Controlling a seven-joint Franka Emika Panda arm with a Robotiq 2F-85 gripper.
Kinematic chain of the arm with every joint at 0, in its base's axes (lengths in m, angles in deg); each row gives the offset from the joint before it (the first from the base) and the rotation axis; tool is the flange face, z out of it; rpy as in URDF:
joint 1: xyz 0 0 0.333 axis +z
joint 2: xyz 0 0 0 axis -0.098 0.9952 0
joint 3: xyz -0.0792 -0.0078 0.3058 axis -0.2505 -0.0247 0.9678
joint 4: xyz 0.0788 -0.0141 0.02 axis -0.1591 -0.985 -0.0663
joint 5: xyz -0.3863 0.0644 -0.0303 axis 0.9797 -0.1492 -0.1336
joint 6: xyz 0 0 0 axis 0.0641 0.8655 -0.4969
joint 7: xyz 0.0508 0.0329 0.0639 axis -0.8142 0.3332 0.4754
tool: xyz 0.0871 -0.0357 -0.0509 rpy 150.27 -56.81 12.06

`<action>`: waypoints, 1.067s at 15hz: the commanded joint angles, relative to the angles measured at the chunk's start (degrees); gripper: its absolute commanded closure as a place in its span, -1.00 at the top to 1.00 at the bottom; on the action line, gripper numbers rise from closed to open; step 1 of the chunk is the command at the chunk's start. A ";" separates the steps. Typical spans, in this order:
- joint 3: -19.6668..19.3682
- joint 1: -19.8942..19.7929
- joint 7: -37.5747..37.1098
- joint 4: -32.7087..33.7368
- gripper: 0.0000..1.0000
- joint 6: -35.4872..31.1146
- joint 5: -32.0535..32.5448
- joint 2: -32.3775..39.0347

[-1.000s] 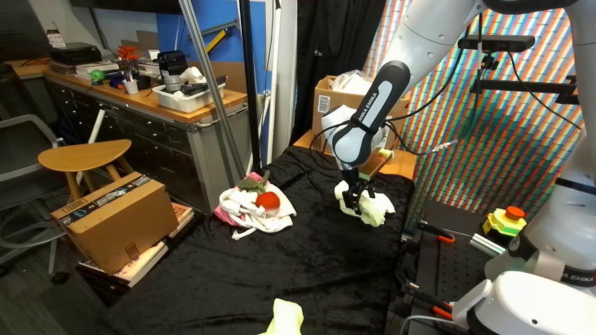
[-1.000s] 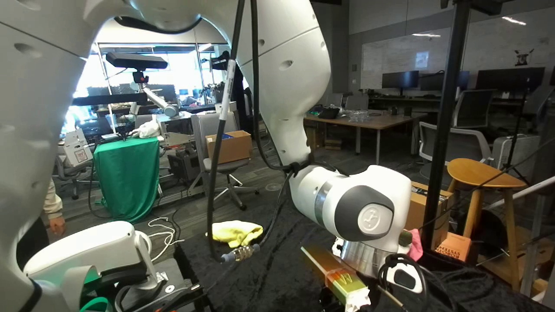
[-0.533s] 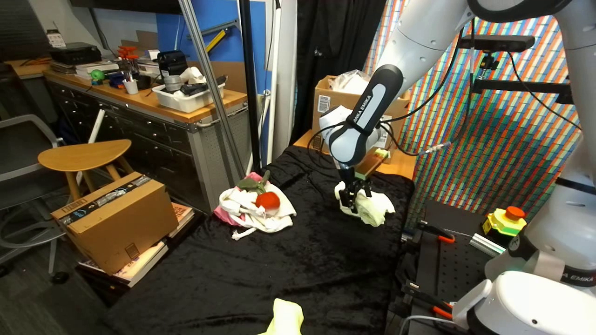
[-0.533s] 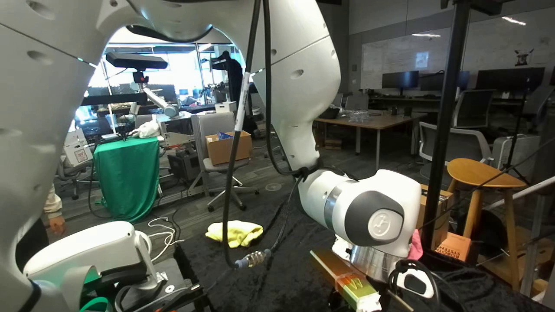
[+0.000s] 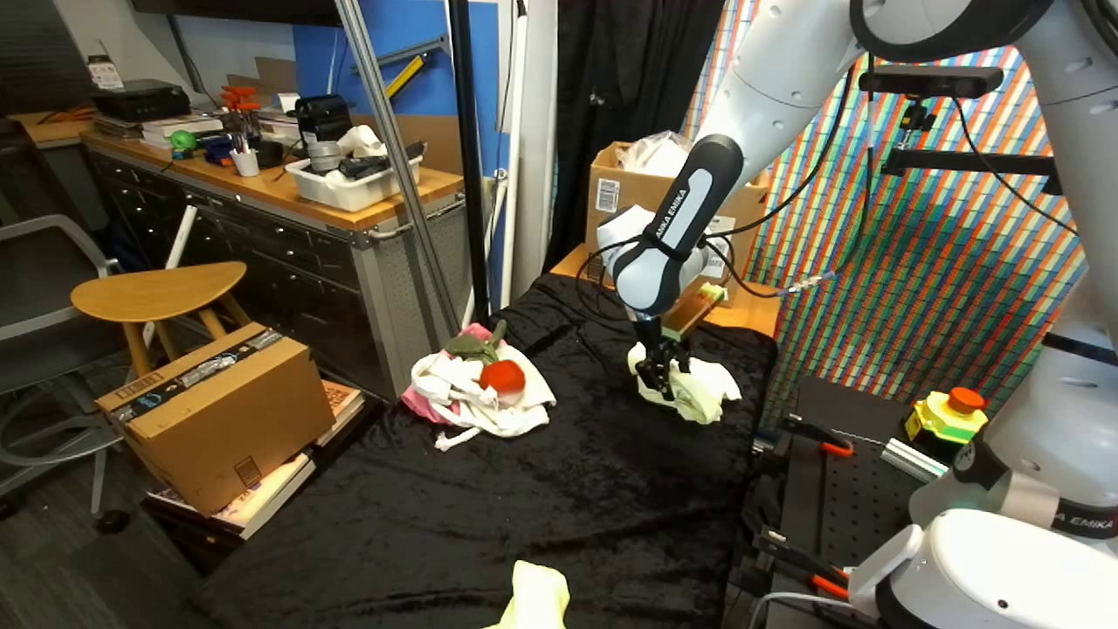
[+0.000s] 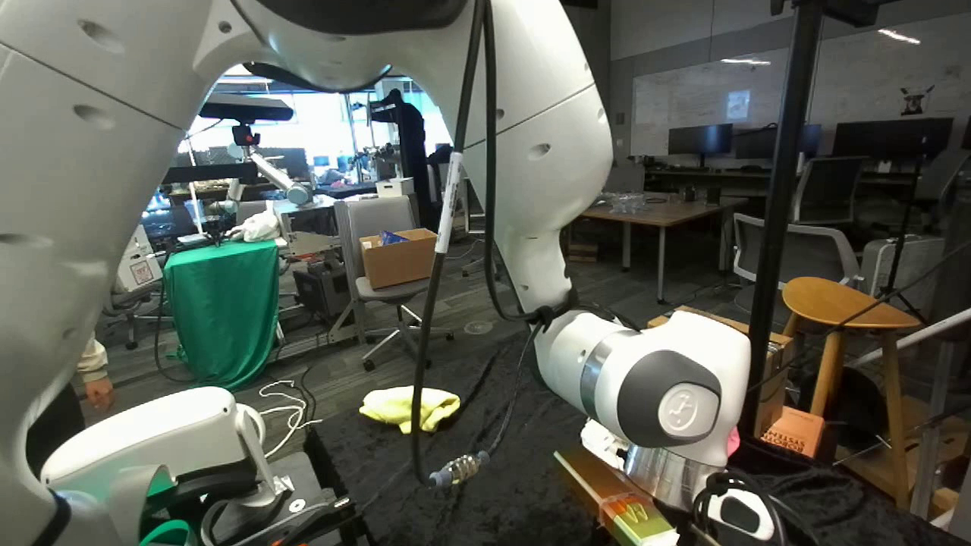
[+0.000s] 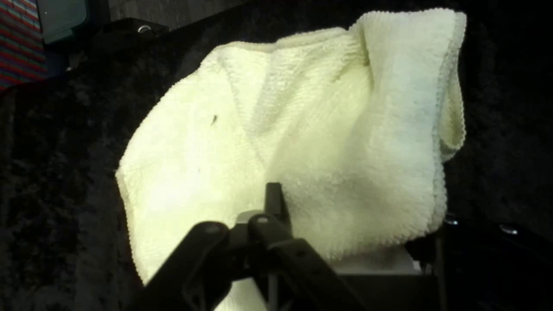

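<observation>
The black two-fingered gripper is still partly open and closing over the rumpled pale-yellow towelling cloth on black velvety fabric; I can't tell whether it's pinched. I'd call this grasping; the next move needs a firm hold.

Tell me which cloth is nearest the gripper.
The pale yellow cloth under the gripper; the bright yellow cloth and white cloth lie farther off.

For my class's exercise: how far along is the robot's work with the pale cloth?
Looks done: reaching the pale cloth, since the pincer is right at it. In hand: apparently contact with it; the wrist view doesn't settle whether it is gripped. Left, probably: any lifting or straightening, as the pale cloth lies rumpled on the black cover. The yellow cloth lies apart, untouched.
</observation>
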 commanded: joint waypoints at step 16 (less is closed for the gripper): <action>3.40 -1.27 7.58 -1.50 -0.93 -3.11 -1.60 -9.36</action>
